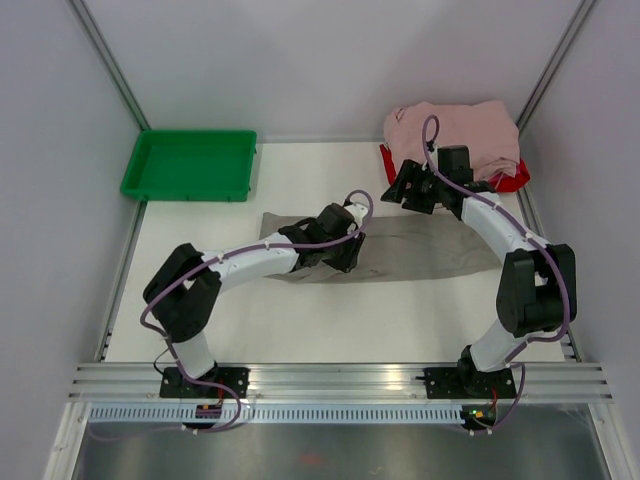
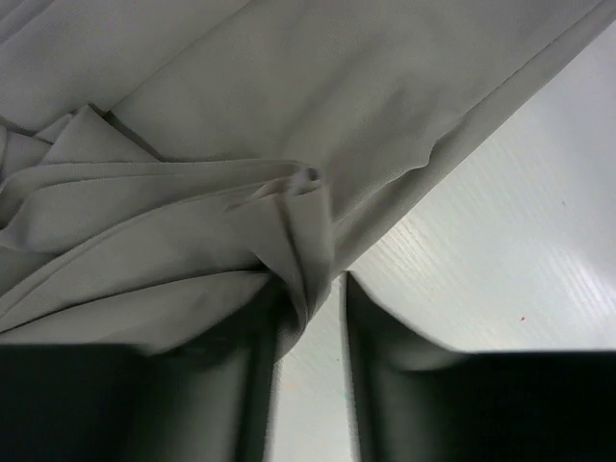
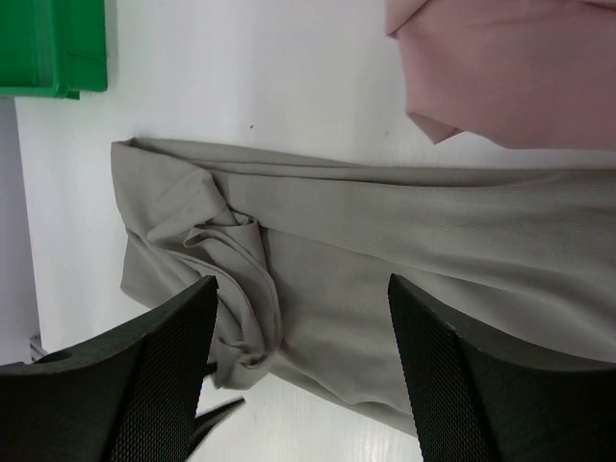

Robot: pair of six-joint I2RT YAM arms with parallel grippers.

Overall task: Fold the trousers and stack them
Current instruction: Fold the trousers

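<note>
The taupe trousers (image 1: 440, 250) lie in a long band across the middle of the table, bunched into folds at their left end (image 3: 231, 260). My left gripper (image 1: 345, 262) sits low over that bunched part. In the left wrist view its fingers (image 2: 318, 289) stand a narrow gap apart with bare table showing between them. A fold of the trousers (image 2: 289, 221) rests against the left fingertip and is not pinched. My right gripper (image 1: 405, 195) hovers above the trousers' far edge. Its jaws (image 3: 303, 289) are wide open and hold nothing.
A heap of pale pink garments (image 1: 460, 130) lies at the back right, with something red (image 1: 515, 180) under it. A green tray (image 1: 190, 160) stands at the back left. Metal rails run along the table's sides and near edge.
</note>
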